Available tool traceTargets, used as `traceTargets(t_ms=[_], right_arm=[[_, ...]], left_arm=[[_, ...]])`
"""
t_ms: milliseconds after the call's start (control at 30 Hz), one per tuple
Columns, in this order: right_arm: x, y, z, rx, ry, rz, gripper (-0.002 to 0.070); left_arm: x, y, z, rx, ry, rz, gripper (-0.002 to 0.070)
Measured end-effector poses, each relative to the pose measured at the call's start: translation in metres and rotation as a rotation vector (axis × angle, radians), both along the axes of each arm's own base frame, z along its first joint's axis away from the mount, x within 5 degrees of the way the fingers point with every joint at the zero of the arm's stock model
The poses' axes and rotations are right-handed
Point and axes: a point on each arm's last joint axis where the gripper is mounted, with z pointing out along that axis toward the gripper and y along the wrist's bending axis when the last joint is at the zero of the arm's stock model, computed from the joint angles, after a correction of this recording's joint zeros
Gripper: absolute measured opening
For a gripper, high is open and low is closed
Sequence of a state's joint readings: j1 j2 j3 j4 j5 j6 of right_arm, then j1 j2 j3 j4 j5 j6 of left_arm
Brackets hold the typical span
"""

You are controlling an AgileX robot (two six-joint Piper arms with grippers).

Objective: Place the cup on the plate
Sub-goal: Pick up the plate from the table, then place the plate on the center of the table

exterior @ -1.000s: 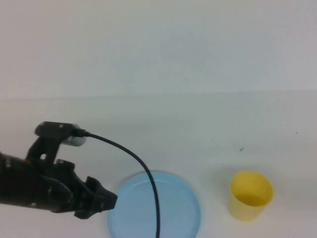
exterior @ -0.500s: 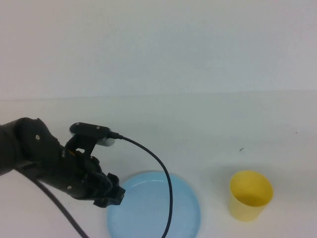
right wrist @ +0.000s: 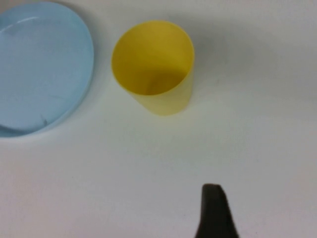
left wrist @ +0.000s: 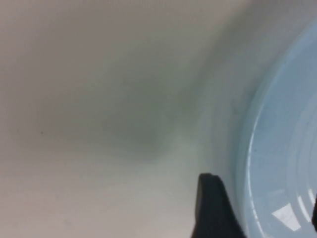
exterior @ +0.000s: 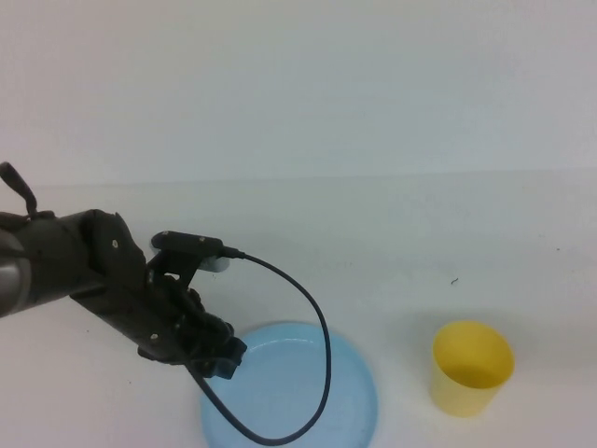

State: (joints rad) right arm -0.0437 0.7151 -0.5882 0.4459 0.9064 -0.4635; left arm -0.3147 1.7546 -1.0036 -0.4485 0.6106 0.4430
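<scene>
The yellow cup [exterior: 473,367] stands upright on the white table, to the right of the light blue plate [exterior: 308,392] and apart from it. My left gripper [exterior: 227,358] is low at the plate's left rim. In the left wrist view it [left wrist: 262,215] is open and empty, with one finger [left wrist: 210,210] over the table just outside the plate [left wrist: 282,163]. My right gripper [right wrist: 265,218] is out of the high view. It is open and empty, hanging back from the cup [right wrist: 153,64], with the plate [right wrist: 39,64] beside the cup.
A black cable [exterior: 312,317] loops from the left wrist over the plate's middle. The white table [exterior: 420,243] runs back to a pale wall. A small dark speck [exterior: 454,281] lies behind the cup.
My left arm has swung right and its gripper has come to the plate's left rim. The cable loop has dropped across the plate. Cup and plate have not moved.
</scene>
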Motion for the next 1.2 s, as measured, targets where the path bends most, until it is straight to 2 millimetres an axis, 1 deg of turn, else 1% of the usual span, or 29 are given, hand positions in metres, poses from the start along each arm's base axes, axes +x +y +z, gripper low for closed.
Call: traceTargets(t_ms=[100,233,300,367,400,467,533,567,633,700,800,900,967,1100,1200], right_arm=[[0.0,0.0,0.0,0.002,0.001,0.0,0.0433],[0.0,0.0,0.0,0.002,-0.001,-0.001,0.0428],[0.001,0.0,0.0,0.002,-0.008,-0.004,0.0417],[0.002,0.0,0.001,0.001,-0.017,-0.009,0.0392],[0.002,-0.001,0.001,0.001,-0.021,-0.011,0.0377],[0.003,-0.001,0.001,0.0,-0.03,-0.015,0.0346],[0.003,-0.001,0.002,0.0,-0.034,-0.017,0.0323],[0.003,-0.001,0.002,0.0,-0.036,-0.018,0.0313],[0.004,-0.001,0.002,-0.001,-0.041,-0.021,0.0303],[0.004,-0.001,0.002,0.003,-0.044,-0.023,0.03],[0.005,0.0,0.004,0.027,-0.057,-0.03,0.0298],[0.006,0.001,0.006,0.054,-0.073,-0.041,0.0296],[0.007,0.001,0.006,0.055,-0.085,-0.047,0.0295],[0.01,0.0,0.006,0.054,-0.096,-0.057,0.0295],[0.014,0.0,0.004,0.055,-0.073,-0.058,0.0295]], left_arm=[[0.002,-0.001,-0.007,0.006,0.017,0.001,0.0376],[0.003,-0.001,-0.02,0.028,0.044,-0.04,0.0348],[0.002,-0.001,-0.025,0.035,0.072,-0.051,0.0335],[0.002,-0.001,-0.027,0.036,0.076,-0.054,0.0312],[0.003,-0.001,-0.028,0.037,0.078,-0.055,0.0286],[0.003,-0.001,-0.028,0.038,0.077,-0.06,0.0207],[0.003,-0.001,-0.028,0.037,0.073,-0.075,0.0096],[0.003,-0.002,-0.028,0.033,0.073,-0.076,0.0065],[0.005,-0.004,-0.026,0.019,0.061,-0.074,0.0032],[0.01,-0.007,-0.021,-0.005,0.041,-0.079,0.0017],[0.024,-0.014,-0.002,-0.052,0.0,-0.086,0.0008],[0.032,-0.027,0.013,-0.072,-0.051,-0.115,0.0007],[0.035,-0.036,0.018,-0.081,-0.068,-0.135,0.0007],[0.039,-0.052,0.014,-0.075,-0.079,-0.182,0.0007],[0.043,-0.059,0.002,-0.049,-0.08,-0.211,0.0007]])
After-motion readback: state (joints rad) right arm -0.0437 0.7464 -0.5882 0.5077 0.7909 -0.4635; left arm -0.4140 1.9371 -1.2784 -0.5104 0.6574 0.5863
